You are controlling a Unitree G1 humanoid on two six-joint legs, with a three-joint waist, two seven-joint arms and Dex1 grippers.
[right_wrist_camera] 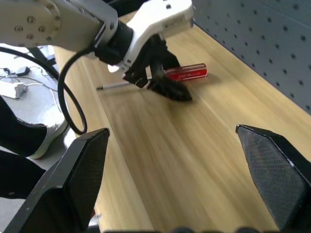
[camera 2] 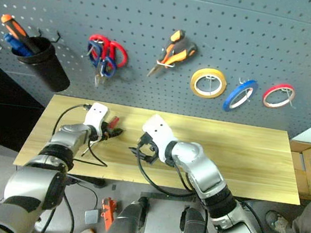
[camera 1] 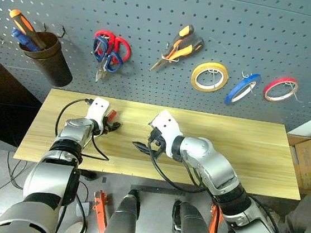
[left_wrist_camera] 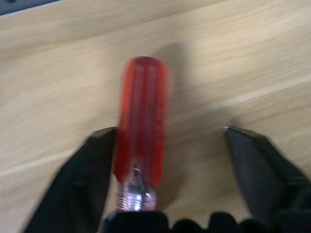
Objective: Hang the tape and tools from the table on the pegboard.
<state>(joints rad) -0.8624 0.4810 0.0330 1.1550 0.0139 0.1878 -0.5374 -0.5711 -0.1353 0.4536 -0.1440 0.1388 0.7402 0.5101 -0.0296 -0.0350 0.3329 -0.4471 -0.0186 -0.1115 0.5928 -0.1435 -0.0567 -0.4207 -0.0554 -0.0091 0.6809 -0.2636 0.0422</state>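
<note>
Pickup of the red-handled tool (left_wrist_camera: 141, 121) at the worktop's (camera 1: 252, 155) left: left pincer (left_wrist_camera: 165, 165) spread, straddling it; right pincer (right_wrist_camera: 184, 179) spread, empty. Next: pinch, lift to the pegboard (camera 1: 222, 23).

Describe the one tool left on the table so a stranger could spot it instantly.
On the light wood table below the pegboard, look by the left gripper. The red-handled tool lies between its fingers, the only tool not hanging.
</note>
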